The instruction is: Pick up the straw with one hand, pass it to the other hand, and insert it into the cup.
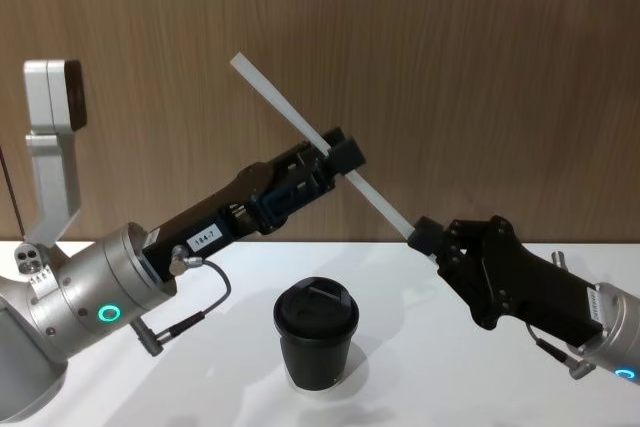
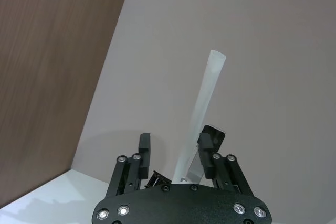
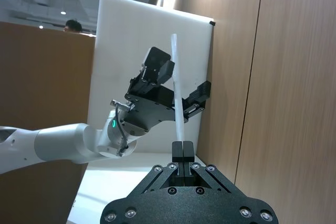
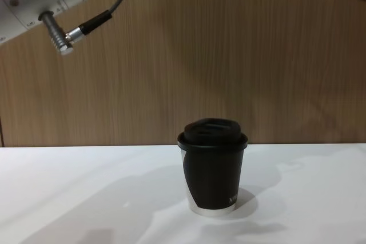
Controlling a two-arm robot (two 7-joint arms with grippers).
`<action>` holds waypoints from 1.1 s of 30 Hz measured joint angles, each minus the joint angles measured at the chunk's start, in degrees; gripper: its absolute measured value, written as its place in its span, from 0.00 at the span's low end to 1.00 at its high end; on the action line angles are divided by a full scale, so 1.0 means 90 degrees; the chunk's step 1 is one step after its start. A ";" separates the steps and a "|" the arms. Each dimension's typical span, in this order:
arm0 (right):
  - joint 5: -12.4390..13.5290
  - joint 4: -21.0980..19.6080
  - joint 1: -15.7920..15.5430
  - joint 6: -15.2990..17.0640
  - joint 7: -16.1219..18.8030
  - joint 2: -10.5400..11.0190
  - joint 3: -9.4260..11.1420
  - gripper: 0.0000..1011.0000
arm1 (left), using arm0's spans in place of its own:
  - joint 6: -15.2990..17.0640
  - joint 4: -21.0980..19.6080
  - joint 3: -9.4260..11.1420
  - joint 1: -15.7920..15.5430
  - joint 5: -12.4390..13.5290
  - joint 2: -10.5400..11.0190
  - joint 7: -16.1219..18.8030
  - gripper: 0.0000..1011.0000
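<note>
The straw (image 1: pixel 288 109) is held slanted in the air above the tabletop (image 1: pixel 430 357), its high end toward the robot's left and its low end toward the right. That slant seems chosen so both arms can reach it at once for the hand-over. The right pincer (image 1: pixel 428 237) is clamped on the straw's low end; in the right wrist view its fingers (image 3: pixel 178 156) are pressed together with the white tube rising from between them. The left pincer (image 1: pixel 338 155) sits farther up, about the straw's middle, with its jaws parted, one on each side of the tube. In the left wrist view the straw lies just beside one finger (image 2: pixel 211 142), perhaps touching it, and apart from the other, so I judge that this pincer brackets the straw without gripping it yet. The cup (image 1: pixel 316 335) stands upright with its lid on, on the tabletop below and between the two arms, apart from the straw, where the receiving arm could bring the tube down to the lid.
</note>
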 joint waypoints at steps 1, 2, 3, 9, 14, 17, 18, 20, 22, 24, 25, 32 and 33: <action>0.0000 0.0000 0.0000 0.0000 0.0000 0.0000 0.0000 0.00 | 0.0000 0.0002 0.0001 -0.0002 0.0000 -0.0001 0.0003 0.56; 0.0000 0.0000 0.0000 0.0000 0.0000 0.0000 0.0000 0.00 | 0.0000 0.0003 0.0002 -0.0003 -0.0001 -0.0002 0.0006 0.54; 0.0000 0.0000 0.0000 0.0000 0.0000 0.0000 0.0000 0.00 | 0.0000 0.0004 0.0003 -0.0004 -0.0001 -0.0002 0.0007 0.53; 0.0000 0.0000 0.0000 0.0000 0.0000 0.0000 0.0000 0.00 | 0.0000 0.0013 0.0010 -0.0011 -0.0006 -0.0006 0.0022 0.30; 0.0000 0.0000 0.0000 0.0000 0.0000 0.0000 0.0000 0.00 | 0.0000 0.0015 0.0013 -0.0013 -0.0007 -0.0008 0.0026 0.16; -0.0001 0.0000 0.0000 0.0000 0.0000 0.0000 0.0000 0.00 | 0.0001 0.0018 0.0016 -0.0016 -0.0007 -0.0010 0.0028 0.09; 0.0000 0.0000 0.0000 0.0000 0.0000 0.0000 0.0000 0.00 | 0.0001 0.0019 0.0016 -0.0016 -0.0007 -0.0010 0.0028 0.07; 0.0000 0.0000 0.0000 0.0000 0.0000 0.0000 0.0000 0.00 | 0.0001 0.0021 0.0018 -0.0017 -0.0007 -0.0012 0.0029 0.05; 0.0000 0.0000 0.0000 0.0000 0.0000 0.0000 0.0000 0.00 | 0.0001 0.0022 0.0019 -0.0018 -0.0007 -0.0013 0.0030 0.04; 0.0000 0.0000 0.0000 0.0000 0.0000 0.0000 -0.0001 0.00 | 0.0001 0.0023 0.0020 -0.0020 -0.0007 -0.0014 0.0031 0.03; 0.0000 0.0000 0.0000 0.0000 0.0000 0.0000 0.0000 0.00 | 0.0001 0.0024 0.0020 -0.0021 -0.0006 -0.0013 0.0032 0.02; 0.0000 0.0000 0.0000 0.0000 0.0000 0.0000 0.0000 0.01 | 0.0001 0.0024 0.0020 -0.0022 -0.0006 -0.0014 0.0037 0.01; 0.0000 0.0000 0.0000 0.0000 0.0000 0.0000 -0.0001 0.02 | 0.0001 0.0024 0.0020 -0.0022 -0.0007 -0.0013 0.0038 0.01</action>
